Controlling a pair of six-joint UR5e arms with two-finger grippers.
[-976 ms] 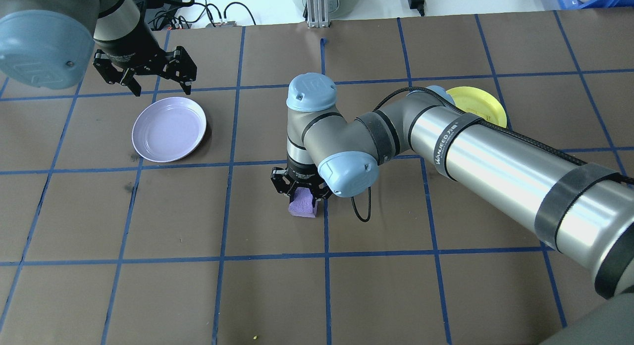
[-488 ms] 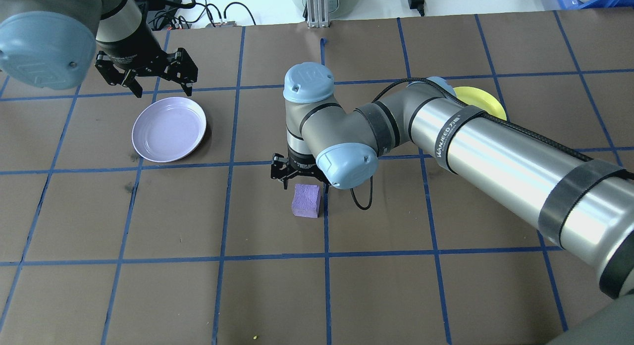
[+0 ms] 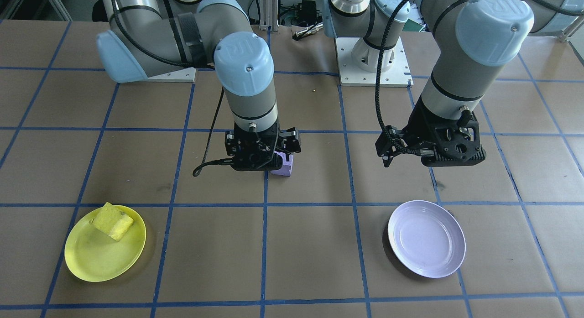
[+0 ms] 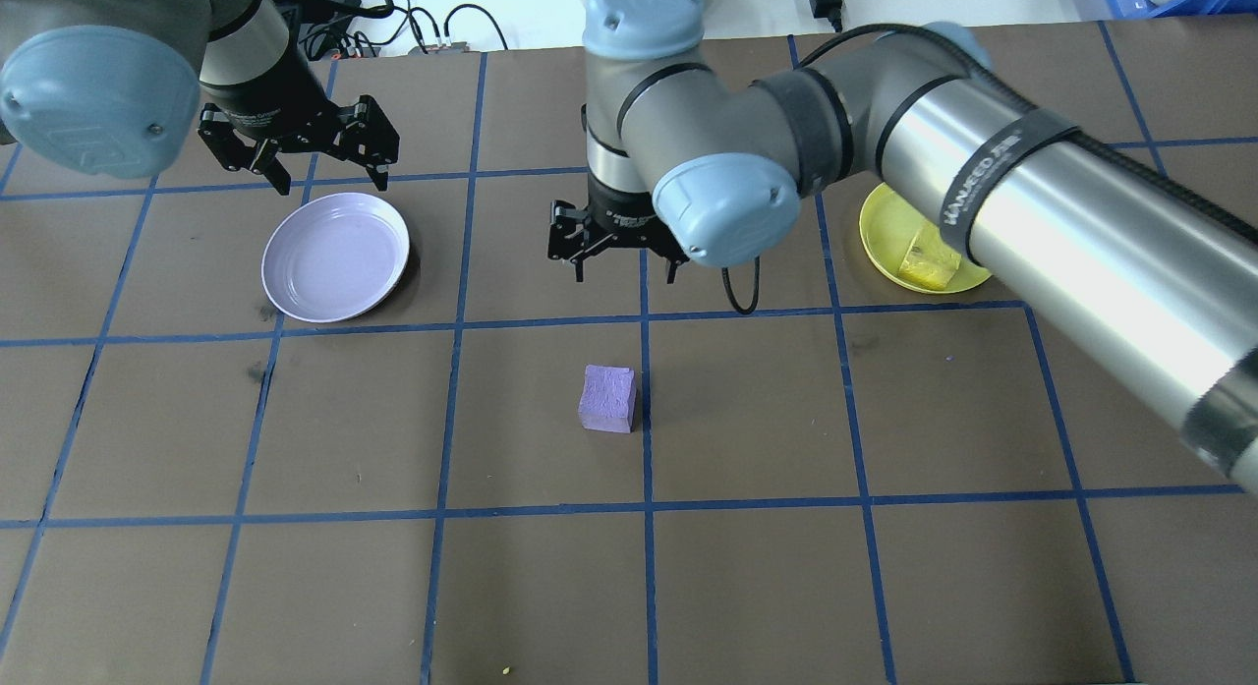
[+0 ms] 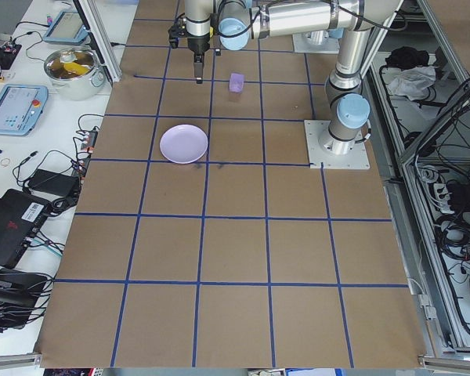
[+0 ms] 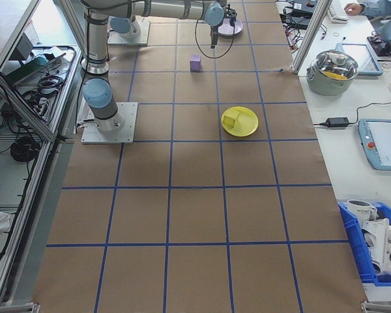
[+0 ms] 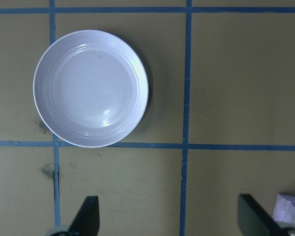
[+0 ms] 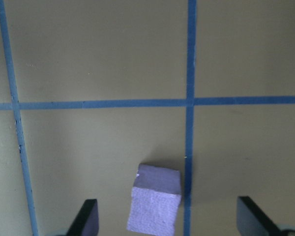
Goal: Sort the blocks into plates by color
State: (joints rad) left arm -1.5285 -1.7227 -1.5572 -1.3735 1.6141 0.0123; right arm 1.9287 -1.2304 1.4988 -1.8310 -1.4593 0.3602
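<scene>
The light purple block [image 4: 607,398] lies on the brown table beside a blue tape line, with nothing touching it. My right gripper [image 4: 626,267] hangs open well above it; the right wrist view shows the block [image 8: 155,204] between and below the spread fingertips [image 8: 87,216]. The yellow block [image 3: 113,221] rests in the yellow plate [image 3: 86,258], which the right arm partly hides in the overhead view. The lavender plate [image 4: 335,256] holds nothing. My left gripper [image 4: 332,179] hovers open over its far edge, and the left wrist view looks down on the plate [image 7: 91,88].
Blue tape divides the table into squares. Cables [image 4: 423,27] lie along the far edge. Side benches hold a metal pot [image 6: 339,65], tablets and a blue bin [image 6: 378,248]. The arms' white base plates [image 3: 372,62] sit at the robot's side of the table.
My right gripper opened off the purple block, rose and drew back toward the far side. The block stayed on the table. The left arm barely moved.
</scene>
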